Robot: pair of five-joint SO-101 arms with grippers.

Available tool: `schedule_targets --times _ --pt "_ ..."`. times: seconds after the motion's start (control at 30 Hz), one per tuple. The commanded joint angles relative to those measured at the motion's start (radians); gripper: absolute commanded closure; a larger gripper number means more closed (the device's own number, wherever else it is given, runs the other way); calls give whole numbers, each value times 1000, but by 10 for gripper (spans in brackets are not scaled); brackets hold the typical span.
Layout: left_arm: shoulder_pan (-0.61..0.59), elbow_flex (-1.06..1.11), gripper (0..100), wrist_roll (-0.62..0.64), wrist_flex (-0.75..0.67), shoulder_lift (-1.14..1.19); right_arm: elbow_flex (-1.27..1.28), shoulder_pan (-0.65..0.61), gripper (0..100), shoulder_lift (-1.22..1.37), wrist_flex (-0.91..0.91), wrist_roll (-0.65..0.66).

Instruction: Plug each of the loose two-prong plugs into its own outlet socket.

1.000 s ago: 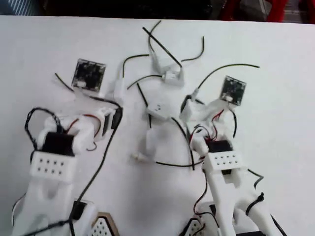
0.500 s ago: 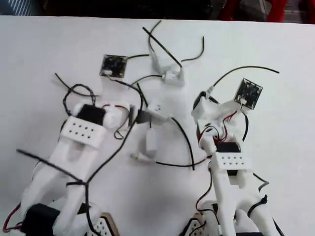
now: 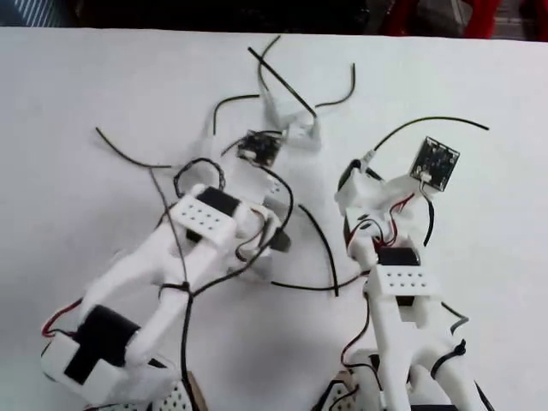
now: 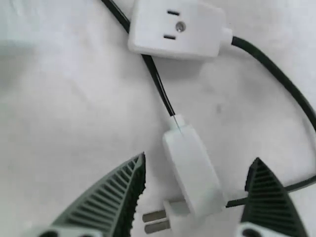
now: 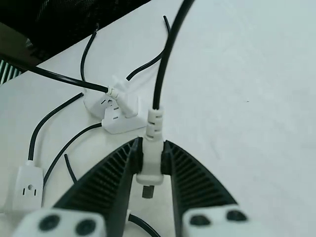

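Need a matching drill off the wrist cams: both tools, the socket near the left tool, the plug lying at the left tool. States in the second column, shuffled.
Column one
1. left tool
2. right tool
3. outlet socket
4. loose plug

Column two
A. lying flat, prongs bare
B. shut on the held plug
C. open, one finger on each side of the loose plug
D. face up, slots empty

Pairs: 1-C, 2-B, 3-D, 4-A

The plug (image 4: 191, 174) is smooth plastic with metal prongs (image 4: 157, 222); ribbed pads (image 4: 116, 197) of the left claw (image 4: 198, 159) seem matt.
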Motion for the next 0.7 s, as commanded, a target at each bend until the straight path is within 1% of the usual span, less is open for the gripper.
schedule_targets --times 0.0,0.07,0.13,0.27,0.37,0.43,0.57,0.6,0.67 --pt "10 -48 762 -140 -15 19 -9 8 981 -33 -19 -5" --pt "-18 -48 841 -227 -23 19 -9 8 981 -33 -19 -5" --pt "-56 -49 894 -295 -35 15 -8 8 981 -33 -18 -5" --pt "-130 -52 901 -381 -58 2 -8 5 981 -33 -18 -5" --pt "-142 -84 901 -440 -38 10 -8 5 981 -33 -18 -5" --pt "-160 -104 883 -448 -17 10 -8 7 981 -33 -18 -5" --pt "-208 -112 756 -442 -8 10 -8 5 981 -33 -16 -5" --pt "-223 -114 739 -423 -8 7 -8 5 981 -33 -16 -3" --pt "-254 -127 735 -405 -5 2 -8 4 981 -33 -16 -3"
